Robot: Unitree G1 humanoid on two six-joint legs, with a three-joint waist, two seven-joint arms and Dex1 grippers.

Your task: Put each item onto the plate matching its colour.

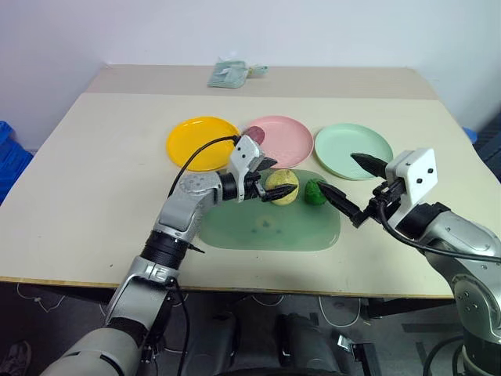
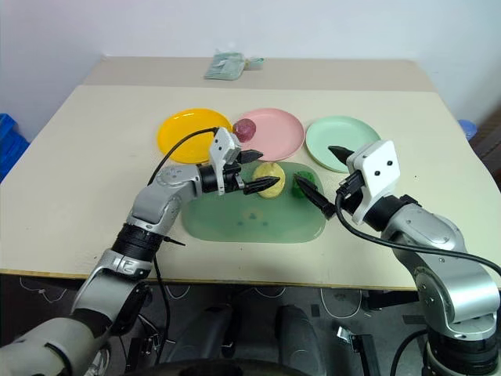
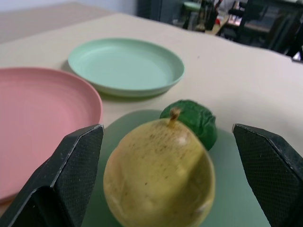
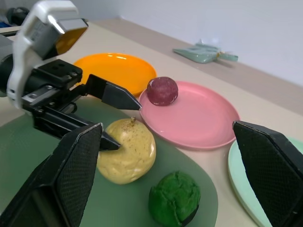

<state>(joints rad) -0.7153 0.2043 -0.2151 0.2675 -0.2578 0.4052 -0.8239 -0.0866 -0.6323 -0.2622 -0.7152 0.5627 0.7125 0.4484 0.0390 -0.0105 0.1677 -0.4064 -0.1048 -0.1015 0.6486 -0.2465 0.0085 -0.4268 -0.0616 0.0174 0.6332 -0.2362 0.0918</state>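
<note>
Left gripper (image 2: 261, 173) straddling the yellow pear (image 2: 271, 170) on the green tray (image 2: 250, 223).

Its jaws are standing wide apart either side of the pear, seemingly not touching it. The dark green item (image 1: 315, 193) is sitting just beside the pear on the tray; the red-purple one (image 4: 162, 91) is resting on the pink plate (image 4: 199, 118). The right gripper (image 1: 356, 189) is hovering spread wide near the mint plate (image 1: 352, 149); the yellow plate (image 1: 200, 141) is lying bare.

The pink plate (image 3: 42, 123) is cut off at the frame edge in the left wrist view

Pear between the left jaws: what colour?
Pale yellow with brown speckles and a brown stem; the pear shows best in the left wrist view.
</note>
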